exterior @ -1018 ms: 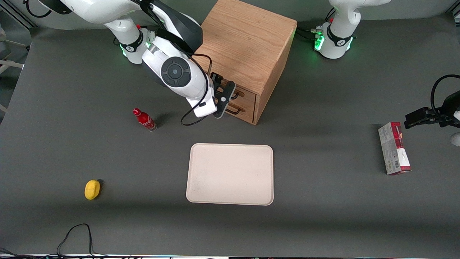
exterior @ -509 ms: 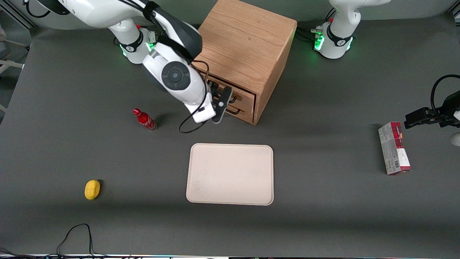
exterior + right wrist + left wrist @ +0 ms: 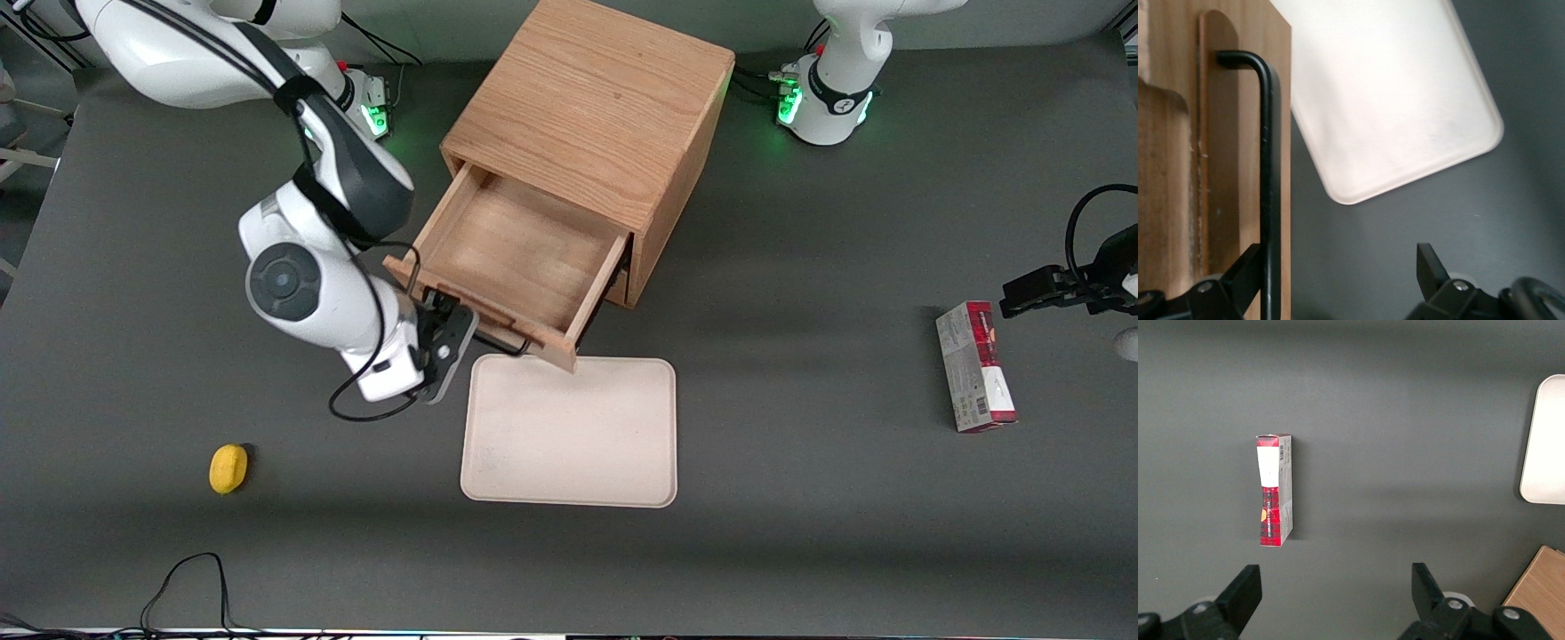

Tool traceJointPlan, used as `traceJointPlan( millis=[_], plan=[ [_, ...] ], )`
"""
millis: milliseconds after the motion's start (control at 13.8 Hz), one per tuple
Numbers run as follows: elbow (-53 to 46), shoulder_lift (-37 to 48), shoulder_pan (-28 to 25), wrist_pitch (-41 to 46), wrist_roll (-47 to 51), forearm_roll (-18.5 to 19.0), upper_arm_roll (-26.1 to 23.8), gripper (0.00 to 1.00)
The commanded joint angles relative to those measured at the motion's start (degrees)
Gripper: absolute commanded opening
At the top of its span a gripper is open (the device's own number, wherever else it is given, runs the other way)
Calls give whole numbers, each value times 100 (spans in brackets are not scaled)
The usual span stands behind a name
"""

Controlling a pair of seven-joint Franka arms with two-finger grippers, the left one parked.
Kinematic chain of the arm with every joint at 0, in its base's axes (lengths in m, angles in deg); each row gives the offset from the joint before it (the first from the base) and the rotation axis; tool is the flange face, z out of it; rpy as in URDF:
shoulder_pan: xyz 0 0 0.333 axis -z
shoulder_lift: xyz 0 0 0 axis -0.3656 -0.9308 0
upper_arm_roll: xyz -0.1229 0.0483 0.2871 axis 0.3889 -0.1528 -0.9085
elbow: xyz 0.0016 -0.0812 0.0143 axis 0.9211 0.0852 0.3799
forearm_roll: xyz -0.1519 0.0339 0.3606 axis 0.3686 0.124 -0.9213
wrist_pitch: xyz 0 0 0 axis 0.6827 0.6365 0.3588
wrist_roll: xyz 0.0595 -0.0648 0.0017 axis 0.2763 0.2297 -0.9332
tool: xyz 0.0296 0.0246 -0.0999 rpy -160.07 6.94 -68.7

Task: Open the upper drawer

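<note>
The upper drawer (image 3: 520, 258) of the oak cabinet (image 3: 596, 98) is pulled far out, and its plain-wood tray is bare. Its front overhangs the edge of the beige tray (image 3: 569, 431). My right gripper (image 3: 452, 313) is at the drawer front, by the black wire handle (image 3: 500, 341). In the right wrist view the gripper (image 3: 1338, 267) is open wide. The handle bar (image 3: 1268, 167) runs against the inner face of one finger (image 3: 1248, 270). The other finger (image 3: 1428, 263) is over bare table. The drawer front (image 3: 1225, 167) shows beside the bar.
A yellow lemon (image 3: 228, 468) lies toward the working arm's end, nearer the camera. A red and grey box (image 3: 975, 366) lies toward the parked arm's end and shows in the left wrist view (image 3: 1275, 490). The lower drawer is mostly hidden under the open one.
The gripper has moved away from the cabinet toward the camera, and the upper drawer has slid from shut to far open. The arm now covers the red bottle.
</note>
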Motion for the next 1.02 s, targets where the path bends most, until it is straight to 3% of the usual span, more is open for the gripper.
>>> traceJointPlan(
  millis=[0, 291, 436, 582, 727, 945],
  plan=[
    [-591, -387, -79, 62, -72, 95, 217, 100],
    [-1030, -318, -87, 88, -10, 454, 367, 100],
    [-1372, -151, -96, 525, 8, 411, 367, 100],
    [-1330, 278, -17, 571, 225, 115, 524, 100],
    [-1164, 770, -26, 1156, 683, -639, 1182, 100],
    [18, 1779, -35, 1310, 1865, -836, 1737, 100]
  ],
)
